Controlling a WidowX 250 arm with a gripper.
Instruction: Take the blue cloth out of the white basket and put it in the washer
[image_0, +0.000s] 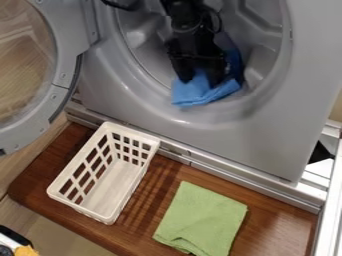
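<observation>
At the left end of the scene, a round washer door is standing open, pale wood flooring showing through its glass and running below the brown wooden board. White plastic basket is sitting upright near the board's left end, slanting from the back edge toward the front edge. Gray washer is standing behind the board's back edge. Green cloth is lying folded right of the basket, toward the front edge. Metal rail is running past the board's right end.

Blue cloth is lying inside the washer opening, bunching over the lower inner rim, directly under and around the gripper. A darker blue part is rising on the right, behind the gripper. Can't tell whether the jaws are clamping on it or standing apart.

Orange-and-black item at bottom left is being cut off by the view's edge. The gripper is hiding part of the blue cloth. Green cloth's lowest corner is running out of view. Dark shape beyond the washer's right side is staying hard to identify.
</observation>
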